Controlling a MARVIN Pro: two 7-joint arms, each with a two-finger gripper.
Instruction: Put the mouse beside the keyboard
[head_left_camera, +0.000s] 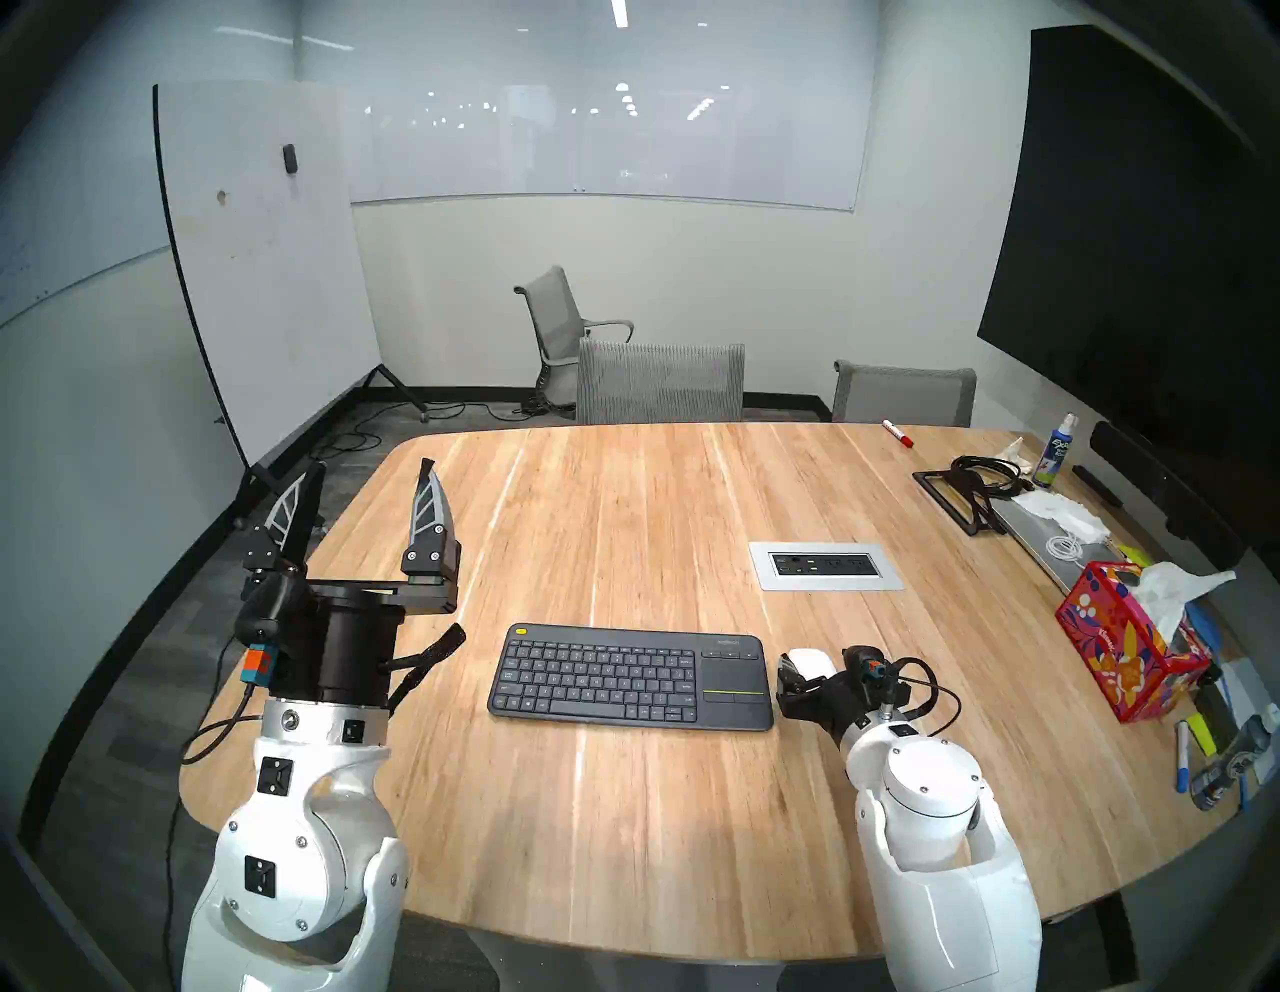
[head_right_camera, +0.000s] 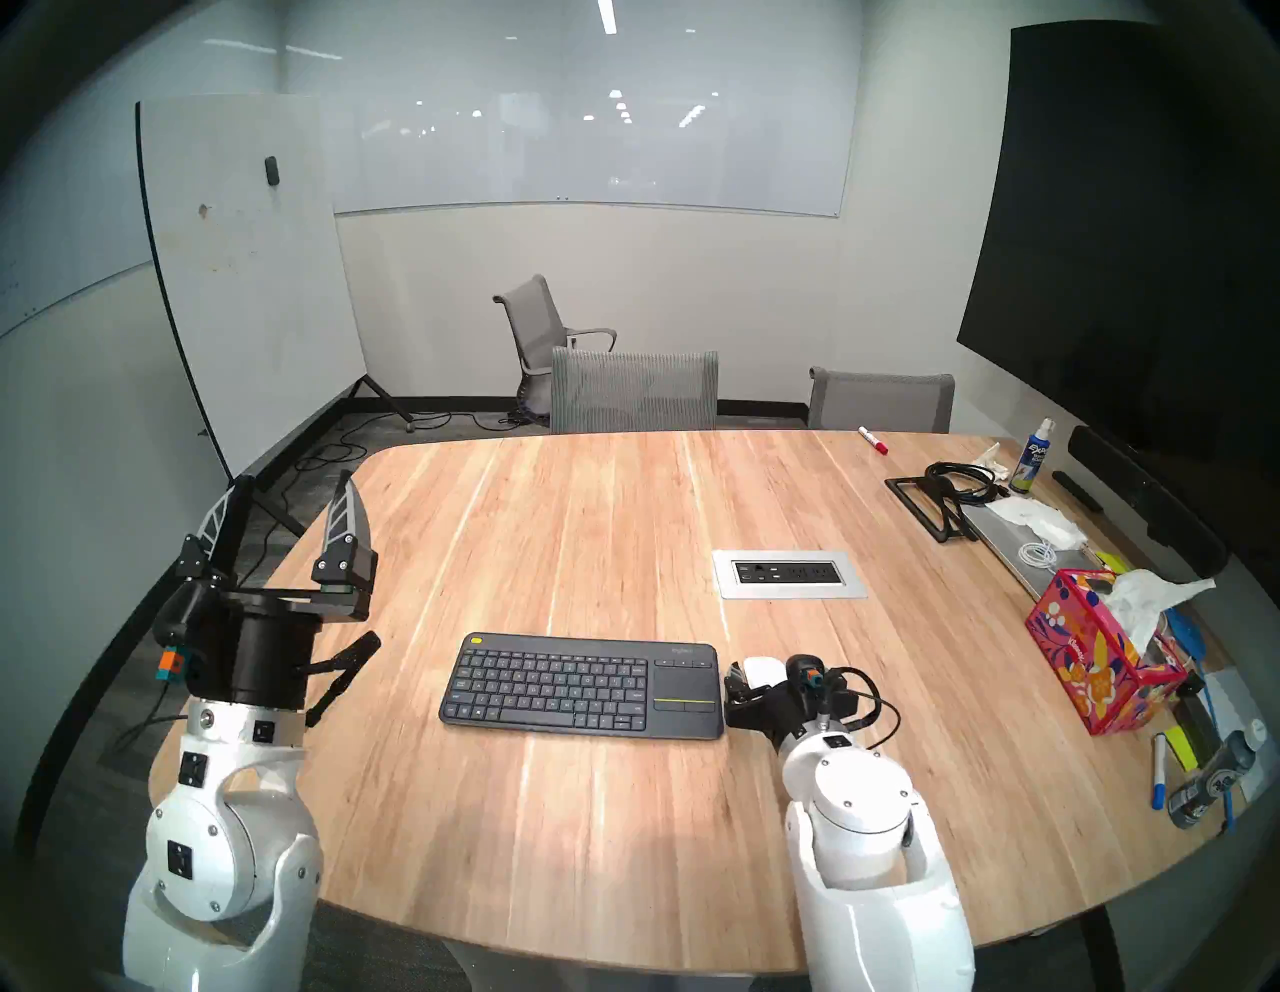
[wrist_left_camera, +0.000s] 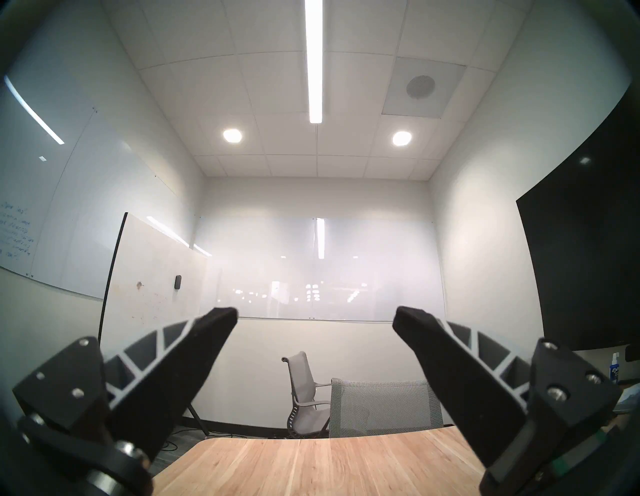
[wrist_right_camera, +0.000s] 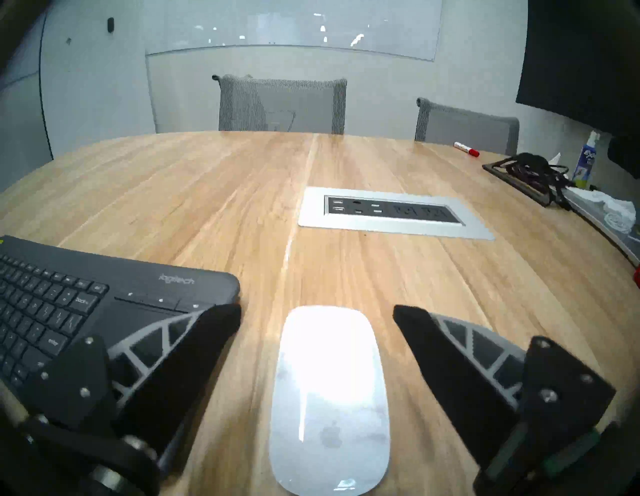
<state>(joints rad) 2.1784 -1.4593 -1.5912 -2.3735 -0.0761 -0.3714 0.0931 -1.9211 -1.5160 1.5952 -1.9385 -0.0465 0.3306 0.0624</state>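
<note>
Closest to me, my right gripper (wrist_right_camera: 317, 313) stands wide open with one finger either side of the white Apple mouse (wrist_right_camera: 329, 398), bare wood showing on both flanks, so I hold nothing. The mouse lies flat on the table (wrist_right_camera: 214, 194), just beside the touchpad end of the Logitech keyboard (wrist_right_camera: 104, 294), which sits at its nine o'clock. My worry is the pull-back: my left finger (wrist_right_camera: 194, 350) overlaps the keyboard's corner in my wrist view, and a crooked retreat could clip it or drag the slick mouse askew. Only the wrist view shows those gaps; from the head view my wrist hides most of the mouse (head_left_camera: 807, 661). That view alone shows my left gripper (head_left_camera: 367, 478) at ten o'clock, raised, spread open and empty, and the tissue box (head_left_camera: 1115, 644) far off at three o'clock.
</note>
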